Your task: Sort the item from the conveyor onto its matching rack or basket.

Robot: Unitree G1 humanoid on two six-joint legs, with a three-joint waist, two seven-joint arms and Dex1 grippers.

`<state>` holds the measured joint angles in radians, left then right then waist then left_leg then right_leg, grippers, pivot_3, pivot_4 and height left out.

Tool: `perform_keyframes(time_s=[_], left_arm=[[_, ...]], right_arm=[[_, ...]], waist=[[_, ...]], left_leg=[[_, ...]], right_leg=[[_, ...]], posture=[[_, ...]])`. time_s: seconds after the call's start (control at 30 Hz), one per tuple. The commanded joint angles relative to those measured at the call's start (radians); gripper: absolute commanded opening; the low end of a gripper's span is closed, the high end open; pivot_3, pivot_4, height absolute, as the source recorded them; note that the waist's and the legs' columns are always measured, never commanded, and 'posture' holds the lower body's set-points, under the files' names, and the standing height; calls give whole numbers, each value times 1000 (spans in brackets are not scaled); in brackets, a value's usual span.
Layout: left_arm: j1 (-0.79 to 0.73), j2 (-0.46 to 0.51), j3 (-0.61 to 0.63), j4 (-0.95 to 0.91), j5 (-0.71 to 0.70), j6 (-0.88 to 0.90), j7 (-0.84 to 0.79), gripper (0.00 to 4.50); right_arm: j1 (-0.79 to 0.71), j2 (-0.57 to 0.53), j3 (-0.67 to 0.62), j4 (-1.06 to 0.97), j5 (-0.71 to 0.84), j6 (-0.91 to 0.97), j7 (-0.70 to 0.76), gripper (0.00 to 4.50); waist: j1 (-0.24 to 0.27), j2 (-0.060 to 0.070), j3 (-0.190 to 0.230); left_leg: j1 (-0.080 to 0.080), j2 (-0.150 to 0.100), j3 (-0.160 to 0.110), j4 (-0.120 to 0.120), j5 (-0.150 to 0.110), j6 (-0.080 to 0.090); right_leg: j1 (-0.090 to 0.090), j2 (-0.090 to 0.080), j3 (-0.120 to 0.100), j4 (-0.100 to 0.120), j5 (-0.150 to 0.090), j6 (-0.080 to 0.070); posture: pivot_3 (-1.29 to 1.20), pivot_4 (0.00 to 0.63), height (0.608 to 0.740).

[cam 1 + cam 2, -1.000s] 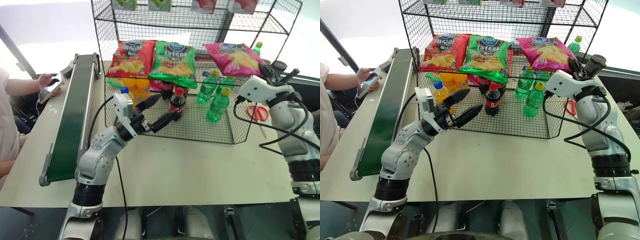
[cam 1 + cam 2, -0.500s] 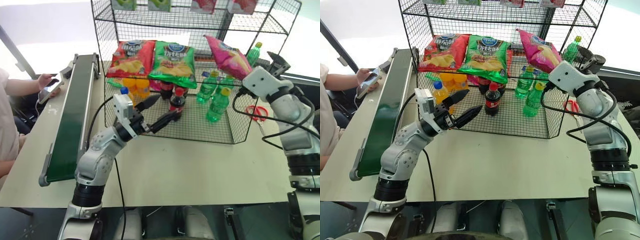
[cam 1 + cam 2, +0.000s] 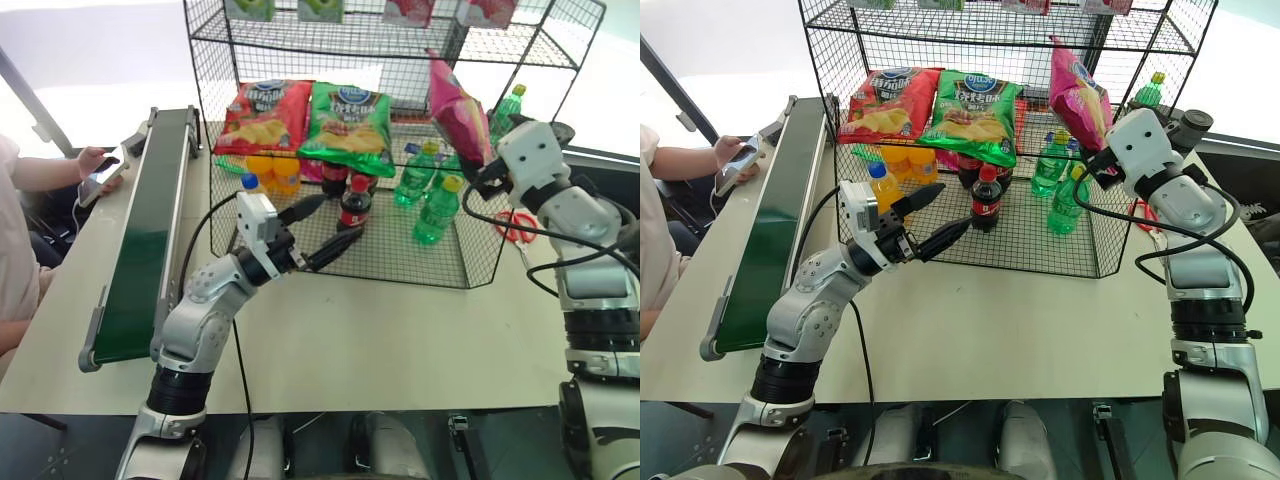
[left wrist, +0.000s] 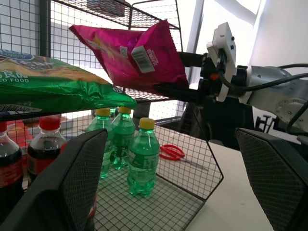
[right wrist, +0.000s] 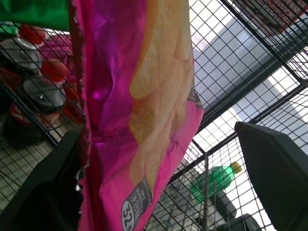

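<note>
Two tools stand spread: the right tool [image 3: 1092, 172] has its fingers apart around the pink bag [image 3: 1078, 92], standing on edge just ahead on the rack [image 3: 830, 60], long axis upright; left tool [image 3: 930, 215] empty.

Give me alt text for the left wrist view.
A pink crisp bag tilts on the black wire rack beside the open right claw. Below sit a green bag, green bottles and cola bottles; red scissors lie behind.
</note>
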<state>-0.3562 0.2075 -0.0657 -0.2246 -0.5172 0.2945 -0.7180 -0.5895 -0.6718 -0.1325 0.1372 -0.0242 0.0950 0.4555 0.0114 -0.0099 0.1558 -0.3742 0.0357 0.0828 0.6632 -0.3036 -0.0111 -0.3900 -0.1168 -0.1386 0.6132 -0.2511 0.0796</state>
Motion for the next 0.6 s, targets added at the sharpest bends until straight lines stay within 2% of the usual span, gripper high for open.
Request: perform_keyframes(time_s=[0.03, 0.13, 0.37, 0.47, 0.6], left_arm=[[0, 2, -7, -14, 11, -23, -4, 4500], [1, 3, -8, -14, 16, -25, -6, 4500], [0, 0, -13, -7, 27, -30, -8, 4500], [2, -2, -12, -7, 27, -31, -9, 4500], [3, -3, -13, -6, 30, -32, -9, 4500]], right_arm=[[-1, 14, -45, -59, 64, -4, 10, 4457], [13, 5, -46, -60, 64, -25, 13, 3667], [20, 1, -38, -56, 44, -76, 4, 102], [27, -49, 13, -45, -63, -184, -6, 16], [7, -120, 81, 21, -272, -289, -124, 16]], waist=[[0, 0, 0], [1, 0, 0], [-1, 0, 0], [-1, 0, 0], [-1, 0, 0]], left_leg=[[0, 0, 0, 0, 0, 0], [0, 0, 0, 0, 0, 0], [0, 0, 0, 0, 0, 1], [0, 0, 0, 0, 0, 1], [0, -1, 0, 0, 0, 1]], right_leg=[[0, 0, 0, 0, 0, 0], [0, 0, 0, 0, 0, 0], [0, 0, 0, 0, 0, 0], [-1, 0, 0, 0, 0, 0], [-1, 0, 0, 0, 0, 0]], posture=[[0, 150, 740], [0, 150, 740], [0, 150, 740], [0, 150, 740], [0, 150, 740]])
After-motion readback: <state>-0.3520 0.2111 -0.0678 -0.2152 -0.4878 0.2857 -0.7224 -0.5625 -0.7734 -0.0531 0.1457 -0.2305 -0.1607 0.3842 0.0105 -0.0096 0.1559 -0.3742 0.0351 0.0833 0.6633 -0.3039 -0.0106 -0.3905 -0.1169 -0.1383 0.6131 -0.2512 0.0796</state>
